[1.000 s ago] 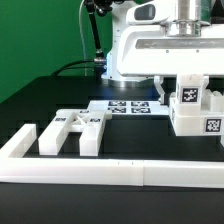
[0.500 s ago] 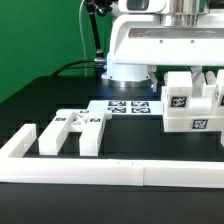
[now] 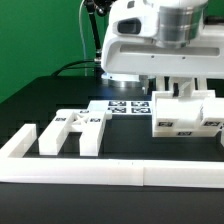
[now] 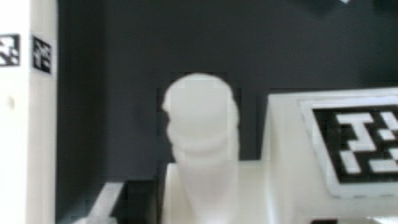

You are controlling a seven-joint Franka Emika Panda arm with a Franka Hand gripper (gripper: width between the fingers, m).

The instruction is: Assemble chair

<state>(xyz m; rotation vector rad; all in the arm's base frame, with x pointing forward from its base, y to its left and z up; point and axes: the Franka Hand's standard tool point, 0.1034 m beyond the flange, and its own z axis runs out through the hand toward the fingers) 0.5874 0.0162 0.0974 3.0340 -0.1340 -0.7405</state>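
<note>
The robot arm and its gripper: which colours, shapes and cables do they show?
The arm is glossy white, with rounded shells and a grey cylindrical section. The gripper has a wide, boxy white body. Thin black cables hang at the exterior view's left of it. No markings are readable.

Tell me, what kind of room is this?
Probably a robot lab: a white robot arm stands over a black table, with tagged white chair parts and a marker board of printed squares.

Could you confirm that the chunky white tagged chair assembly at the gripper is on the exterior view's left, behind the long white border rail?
Not quite: the exterior view shows the chunky white tagged chair assembly at the gripper on its right, behind the long white border rail.
</note>
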